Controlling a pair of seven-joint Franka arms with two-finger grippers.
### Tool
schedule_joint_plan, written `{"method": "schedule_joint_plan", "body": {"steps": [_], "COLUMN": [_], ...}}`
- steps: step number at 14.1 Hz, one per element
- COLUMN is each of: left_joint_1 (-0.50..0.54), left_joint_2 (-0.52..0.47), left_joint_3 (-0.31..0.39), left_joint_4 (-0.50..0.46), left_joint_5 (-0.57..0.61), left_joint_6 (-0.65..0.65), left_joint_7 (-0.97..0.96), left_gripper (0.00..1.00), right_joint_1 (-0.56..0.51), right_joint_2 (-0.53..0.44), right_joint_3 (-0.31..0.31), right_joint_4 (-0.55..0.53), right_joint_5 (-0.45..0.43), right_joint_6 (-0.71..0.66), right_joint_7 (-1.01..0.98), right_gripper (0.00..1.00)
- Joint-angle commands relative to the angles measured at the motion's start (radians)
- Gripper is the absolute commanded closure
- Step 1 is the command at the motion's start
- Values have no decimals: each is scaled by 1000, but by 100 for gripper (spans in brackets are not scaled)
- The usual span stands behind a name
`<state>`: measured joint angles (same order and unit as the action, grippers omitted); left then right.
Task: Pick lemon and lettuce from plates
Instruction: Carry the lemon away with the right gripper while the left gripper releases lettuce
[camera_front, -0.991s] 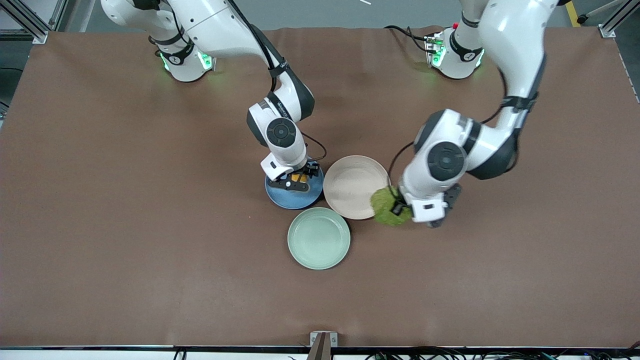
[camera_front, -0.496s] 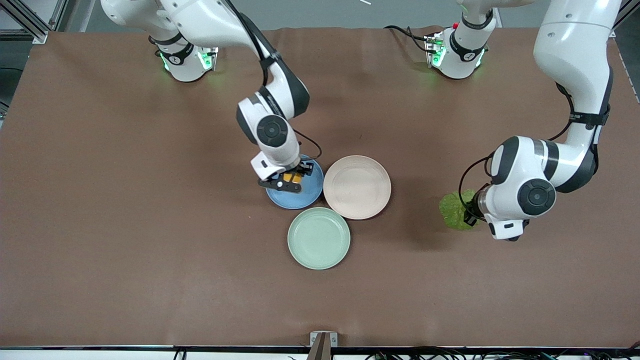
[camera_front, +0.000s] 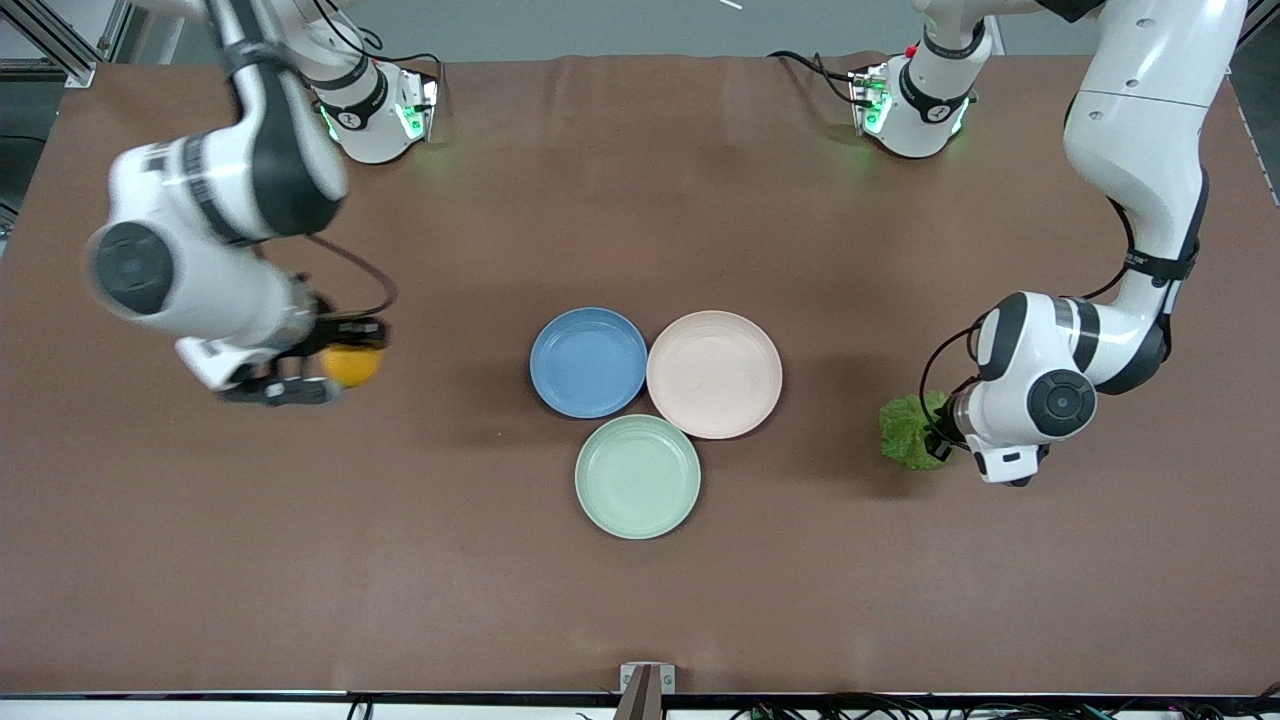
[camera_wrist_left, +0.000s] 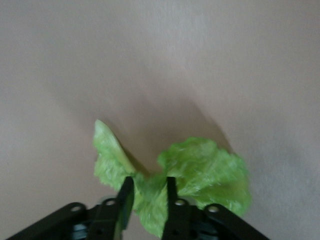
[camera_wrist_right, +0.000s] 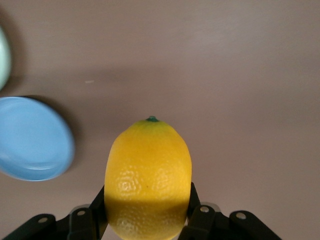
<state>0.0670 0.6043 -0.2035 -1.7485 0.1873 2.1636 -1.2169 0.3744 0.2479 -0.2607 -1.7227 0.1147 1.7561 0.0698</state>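
Note:
My right gripper is shut on the yellow lemon and holds it over bare table toward the right arm's end; the lemon fills the right wrist view between the jaws. My left gripper is opening to let go of the green lettuce over the table toward the left arm's end; the crinkled leaf shows loose between and beyond the parted fingers in the left wrist view. The blue plate and the beige-pink plate sit side by side mid-table, both empty. The blue plate also shows in the right wrist view.
A pale mint-green plate lies nearer the front camera, touching both other plates. The brown table cover stretches wide on all sides. The arm bases stand along the table's top edge.
My right gripper has carried the lemon off the blue plate far toward the right arm's end. My left gripper with the lettuce has barely shifted since half a second ago.

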Motion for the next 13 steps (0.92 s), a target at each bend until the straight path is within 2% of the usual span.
{"method": "schedule_joint_plan", "body": {"steps": [1,4,7,10,12,13], "left_joint_1": [19,16,11,13,19,34], "left_joint_2": [-98,-207,-247,-250,-274,-323], "left_joint_3": [-17,-20,-43,-94,-123,-126], "left_joint_4": [-3,27,172,320,352,353], "left_joint_5": [24,23,15,14,15,15], "left_joint_6": [-13,-27,-227,-436,-511,-518], "left_joint_7": [49,254,394,453,477,534], "left_gripper": [0,0,0,0,0,0], "right_joint_1": [-150,-224,-227,-239,-242,-242], "right_joint_2": [42,95,134,198,220,228], "right_joint_3": [21,23,23,24,26,26], "right_joint_4": [-72,-188,-302,-314,-314,-316], "right_joint_5": [-17,-17,-17,-17,-15,-12], "right_joint_6": [130,332,534,611,632,635], "right_joint_7": [-239,-352,-352,-354,-355,-354], "right_gripper": [80,80,80,79,79,78]}}
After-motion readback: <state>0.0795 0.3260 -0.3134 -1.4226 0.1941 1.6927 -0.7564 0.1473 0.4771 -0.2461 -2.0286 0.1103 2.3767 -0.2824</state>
